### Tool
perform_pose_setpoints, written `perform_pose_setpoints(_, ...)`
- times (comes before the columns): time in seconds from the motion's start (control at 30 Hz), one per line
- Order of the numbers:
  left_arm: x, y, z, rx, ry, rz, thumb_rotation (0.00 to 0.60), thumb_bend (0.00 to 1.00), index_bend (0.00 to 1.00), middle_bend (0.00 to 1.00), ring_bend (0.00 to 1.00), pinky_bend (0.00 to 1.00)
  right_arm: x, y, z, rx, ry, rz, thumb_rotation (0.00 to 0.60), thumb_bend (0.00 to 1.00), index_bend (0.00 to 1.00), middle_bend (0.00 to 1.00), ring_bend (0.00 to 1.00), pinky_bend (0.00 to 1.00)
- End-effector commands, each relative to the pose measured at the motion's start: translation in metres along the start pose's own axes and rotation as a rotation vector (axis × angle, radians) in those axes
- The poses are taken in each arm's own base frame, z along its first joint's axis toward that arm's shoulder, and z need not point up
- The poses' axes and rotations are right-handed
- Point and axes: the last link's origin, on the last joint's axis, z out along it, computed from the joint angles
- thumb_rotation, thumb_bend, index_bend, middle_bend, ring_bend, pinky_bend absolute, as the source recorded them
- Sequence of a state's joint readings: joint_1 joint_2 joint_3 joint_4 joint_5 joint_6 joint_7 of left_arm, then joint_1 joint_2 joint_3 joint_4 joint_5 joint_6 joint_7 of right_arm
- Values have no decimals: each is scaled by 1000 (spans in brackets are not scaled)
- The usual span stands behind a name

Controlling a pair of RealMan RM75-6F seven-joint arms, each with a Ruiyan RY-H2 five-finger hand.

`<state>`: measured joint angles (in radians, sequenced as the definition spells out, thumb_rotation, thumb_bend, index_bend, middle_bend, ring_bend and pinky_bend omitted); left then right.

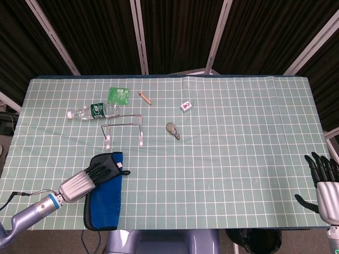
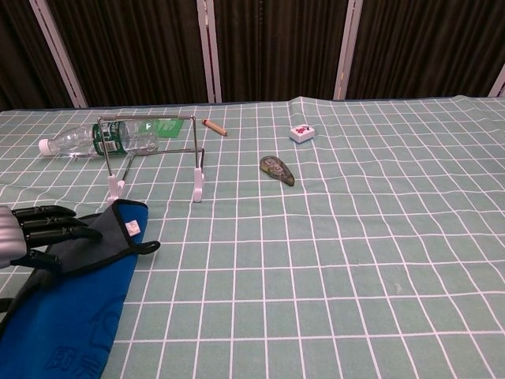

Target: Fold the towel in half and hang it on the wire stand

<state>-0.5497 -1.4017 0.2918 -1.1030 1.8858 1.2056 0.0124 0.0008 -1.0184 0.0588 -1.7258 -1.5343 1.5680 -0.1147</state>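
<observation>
one towel, one wire stand

The left hand is cut off by the chest view's left edge, so only its dark fingers and part of its silver palm show there. The towel runs off that view's bottom edge. The right hand sits at the head view's right edge, its wrist cropped below. The label on the small white box is too small to read.
</observation>
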Motion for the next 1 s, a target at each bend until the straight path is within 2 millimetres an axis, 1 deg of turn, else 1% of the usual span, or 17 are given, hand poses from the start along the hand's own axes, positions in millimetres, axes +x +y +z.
perform_pose_setpoints(0.03, 3, -3, -5, 13, 4, -23, 600, 139, 0, 0, 0, 0, 0, 0, 0, 1, 1, 0, 600, 0, 0, 0, 0, 0)
perform_pose_setpoints(0.17, 10, -7, -11, 23, 19, -45, 600, 135, 0, 0, 0, 0, 1, 0, -1, 2, 2, 3, 600, 0, 0, 0, 0, 0)
perform_pose_setpoints(0.2, 14, -9, -14, 29, 31, -57, 600, 134, 0, 0, 0, 0, 1, 0, -1, 3, 3, 4, 600, 0, 0, 0, 0, 0)
perform_pose_setpoints(0.23, 26, -13, -15, 38, 75, -77, 600, 134, 0, 0, 0, 0, 2, -1, -2, 4, 5, 7, 600, 0, 0, 0, 0, 0)
perform_pose_setpoints(0.33, 46, -14, -9, 45, 137, -88, 600, 136, 6, 0, 0, 0, 3, -1, -2, 6, 6, 10, 600, 0, 0, 0, 0, 0)
perform_pose_setpoints(0.37, 50, -14, -7, 46, 149, -91, 600, 153, 38, 0, 0, 0, 3, -1, -2, 6, 5, 10, 600, 0, 0, 0, 0, 0)
perform_pose_setpoints(0.4, 57, -13, -2, 46, 165, -93, 600, 206, 83, 0, 0, 0, 3, -1, -2, 7, 4, 11, 600, 0, 0, 0, 0, 0)
perform_pose_setpoints(0.5, 71, -9, 18, 57, 174, -89, 600, 353, 167, 0, 0, 0, 3, -1, -1, 7, 2, 10, 600, 0, 0, 0, 0, 0)
perform_pose_setpoints(0.6, 79, -1, 46, 90, 141, -87, 600, 367, 232, 0, 0, 0, 2, 0, -1, 6, 0, 11, 600, 0, 0, 0, 0, 0)
perform_pose_setpoints(0.67, 81, 6, 60, 86, 127, -100, 600, 369, 265, 0, 0, 0, 3, 0, -1, 5, 1, 13, 600, 0, 0, 0, 0, 0)
perform_pose_setpoints(0.8, 82, 24, 89, 63, 92, -99, 600, 368, 380, 0, 0, 0, 3, 2, 0, 1, 0, 20, 600, 0, 0, 0, 0, 0)
perform_pose_setpoints(0.9, 79, 32, 102, 64, 77, -85, 600, 375, 384, 0, 0, 0, 2, 4, 0, -4, -2, 18, 600, 0, 0, 0, 0, 0)
perform_pose_setpoints(1.0, 76, 35, 110, 64, 53, -74, 600, 380, 384, 0, 0, 0, 2, 5, 0, -12, 0, 19, 600, 0, 0, 0, 0, 0)
